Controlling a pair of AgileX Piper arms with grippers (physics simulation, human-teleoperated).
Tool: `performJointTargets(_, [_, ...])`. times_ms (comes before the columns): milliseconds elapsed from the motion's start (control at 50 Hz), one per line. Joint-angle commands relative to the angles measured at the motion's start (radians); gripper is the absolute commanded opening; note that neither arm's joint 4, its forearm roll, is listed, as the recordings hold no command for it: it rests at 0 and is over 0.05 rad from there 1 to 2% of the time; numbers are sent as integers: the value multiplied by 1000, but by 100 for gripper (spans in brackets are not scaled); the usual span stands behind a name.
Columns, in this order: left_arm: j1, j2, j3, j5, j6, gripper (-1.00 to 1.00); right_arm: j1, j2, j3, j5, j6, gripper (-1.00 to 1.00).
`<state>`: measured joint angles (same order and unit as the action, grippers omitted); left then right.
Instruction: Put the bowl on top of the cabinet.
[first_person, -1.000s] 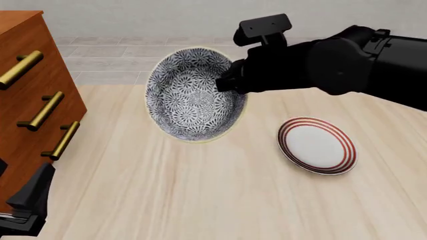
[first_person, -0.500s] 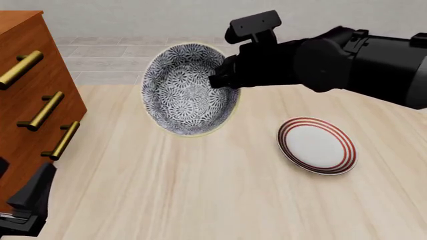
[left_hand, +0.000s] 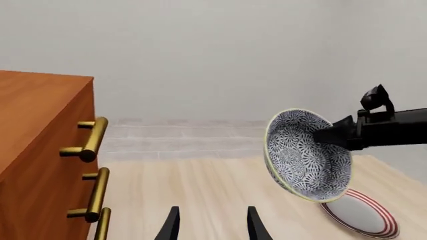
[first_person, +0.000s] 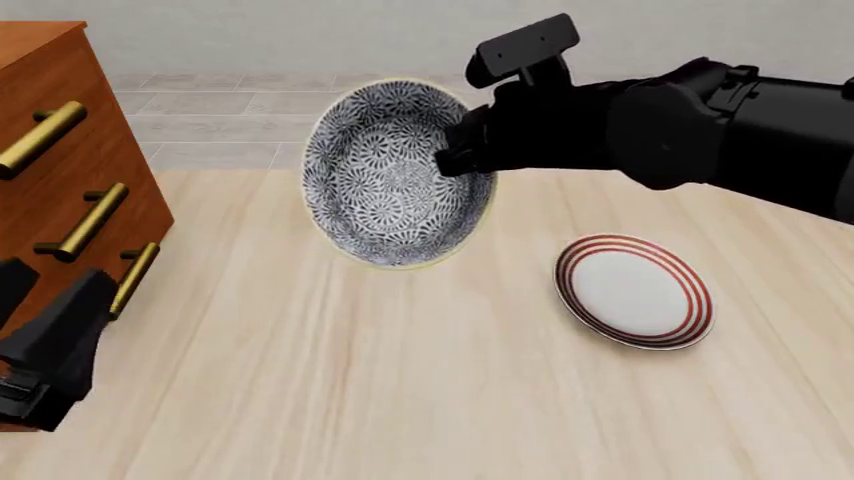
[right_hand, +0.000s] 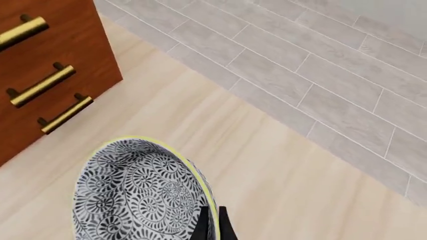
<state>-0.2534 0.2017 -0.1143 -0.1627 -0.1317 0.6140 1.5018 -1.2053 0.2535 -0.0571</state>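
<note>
The bowl (first_person: 394, 175), patterned black and white with a pale yellow rim, hangs in the air above the far part of the table (first_person: 441, 400), tipped steeply so that its opening faces the near side and the cabinet. It touches neither the table nor the cabinet. The right gripper (first_person: 457, 160) pinches the bowl's rim on its right side; the right wrist view shows the two fingertips (right_hand: 202, 226) closed against the rim, one inside and one outside the wall.

The cabinet (first_person: 60, 180), reddish-brown wood with brass bar handles (first_person: 80, 222), stands at the left edge of the table, well apart from the bowl. Its flat top (left_hand: 37, 95) lies higher than the bowl's upper rim in the left wrist view.

A white plate (first_person: 633, 291) with red rings lies flat on the table, to the right of and nearer than the bowl.

The left gripper (left_hand: 211, 225) hovers low beside the cabinet's front at the near left, its jaws apart and holding nothing.

The table is pale wood with a fine grain. Beyond its far edge lies a floor of grey tiles (right_hand: 313, 75), closed off by a plain pale wall (left_hand: 220, 55).
</note>
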Motion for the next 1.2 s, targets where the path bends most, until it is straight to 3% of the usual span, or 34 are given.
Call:
performJointTargets(20, [-80, 148, -89, -64, -34, 100, -1, -19, 10, -15, -11, -100])
performJointTargets(240, [-171, 347, -112, -208, -60, 100, 8, -25, 18, -19, -10, -100])
performJointTargets(280, [-204, 403, -125, -236, -17, 100, 11, -25, 14, -16, -10, -100])
performJointTargets(340, [-213, 449, -127, -282, -43, 100, 13, -24, 1, -8, -4, -100])
performJointTargets(380, [-198, 457, -133, -282, -26, 100, 13, -26, -1, -8, -6, -100])
performJointTargets(520, [-266, 545, -184, -317, 10, 100, 13, -41, 7, -14, -23, -100])
performJointTargets(1200, [-357, 759, -313, -377, -11, 100, 24, -84, 47, -45, -48, -100])
